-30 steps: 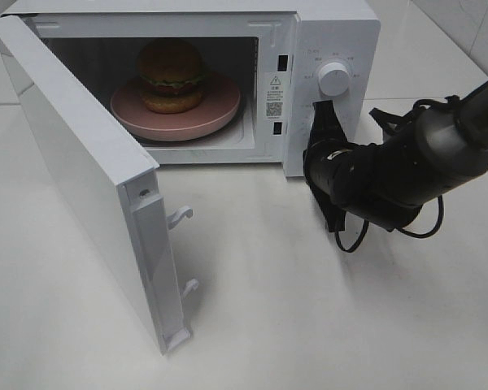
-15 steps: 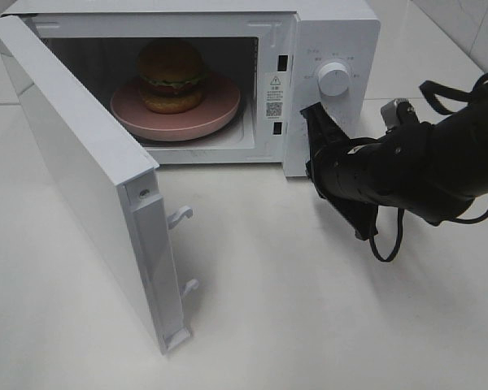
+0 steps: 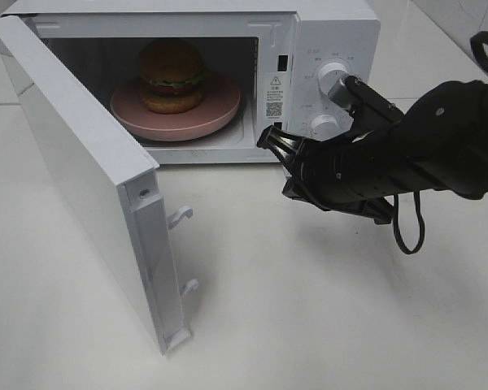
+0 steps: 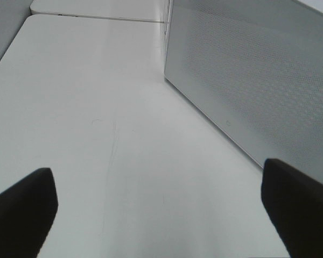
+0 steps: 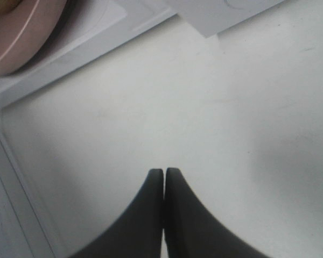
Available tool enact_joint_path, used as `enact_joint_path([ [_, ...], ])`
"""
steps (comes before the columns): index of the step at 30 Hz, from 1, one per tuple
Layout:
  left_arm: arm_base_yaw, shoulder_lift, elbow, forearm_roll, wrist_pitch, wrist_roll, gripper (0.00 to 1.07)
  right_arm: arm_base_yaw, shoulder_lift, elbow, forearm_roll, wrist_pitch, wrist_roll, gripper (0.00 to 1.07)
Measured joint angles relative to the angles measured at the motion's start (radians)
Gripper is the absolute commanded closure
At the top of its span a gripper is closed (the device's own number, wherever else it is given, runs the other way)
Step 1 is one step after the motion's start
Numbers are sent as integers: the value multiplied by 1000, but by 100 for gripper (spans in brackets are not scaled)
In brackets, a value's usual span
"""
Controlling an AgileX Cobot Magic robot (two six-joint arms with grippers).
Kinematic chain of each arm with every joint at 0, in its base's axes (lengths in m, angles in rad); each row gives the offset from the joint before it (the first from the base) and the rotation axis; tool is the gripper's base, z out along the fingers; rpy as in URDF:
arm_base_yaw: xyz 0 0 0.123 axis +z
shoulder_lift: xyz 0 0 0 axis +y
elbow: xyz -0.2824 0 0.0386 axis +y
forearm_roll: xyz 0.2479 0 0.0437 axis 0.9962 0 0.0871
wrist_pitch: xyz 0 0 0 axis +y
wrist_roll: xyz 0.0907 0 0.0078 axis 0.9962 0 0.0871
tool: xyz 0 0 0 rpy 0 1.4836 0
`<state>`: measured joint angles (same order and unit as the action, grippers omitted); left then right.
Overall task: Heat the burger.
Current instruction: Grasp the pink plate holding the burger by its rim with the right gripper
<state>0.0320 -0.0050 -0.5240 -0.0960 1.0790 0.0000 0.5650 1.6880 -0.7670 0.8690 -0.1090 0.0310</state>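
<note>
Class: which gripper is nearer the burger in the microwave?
Right. The right gripper, shut, sits just outside the microwave opening, near the burger; the left gripper, open, is beside the perforated outer face of its open door.

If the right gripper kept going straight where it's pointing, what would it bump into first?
Probably the open microwave door: the shut right gripper points left across the opening. It might touch the table first; depth is unclear.

— High camera?
— Above the bench (image 3: 325, 325), looking down at the open microwave (image 3: 333, 32) from its front.
— Wrists?
— Left sits low, facing along the bench to the microwave's perforated door. Right looks past the right claw (image 5: 164, 173), close above the bench; it shares the plate (image 5: 16, 37) rim with the high view.
</note>
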Motion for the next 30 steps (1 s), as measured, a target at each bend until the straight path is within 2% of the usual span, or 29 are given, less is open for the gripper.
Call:
enact_joint_path([
  [6, 0, 0, 0, 0, 0, 0, 10, -38, -38, 0, -54, 125, -82, 107],
  [13, 0, 0, 0, 0, 0, 0, 10, -86, -110, -19, -265, 349, -88, 107],
  [14, 0, 0, 0, 0, 0, 0, 10, -86, -110, -19, -265, 349, -88, 107],
  [16, 0, 0, 0, 0, 0, 0, 10, -92, -111, -64, -356, 476, -88, 107],
  [18, 0, 0, 0, 0, 0, 0, 10, -92, -111, -80, -384, 512, -89, 107],
  [19, 0, 0, 0, 0, 0, 0, 10, -92, -112, -121, -451, 591, -90, 107],
  [20, 0, 0, 0, 0, 0, 0, 10, -92, -112, -121, -451, 591, -90, 107],
  [22, 0, 0, 0, 0, 0, 0, 10, -92, -111, -177, -535, 694, -96, 107],
  [26, 0, 0, 0, 0, 0, 0, 10, -92, -111, -225, -599, 782, -133, 107],
  [30, 0, 0, 0, 0, 0, 0, 10, -93, -111, -290, -650, 896, -266, 106],
])
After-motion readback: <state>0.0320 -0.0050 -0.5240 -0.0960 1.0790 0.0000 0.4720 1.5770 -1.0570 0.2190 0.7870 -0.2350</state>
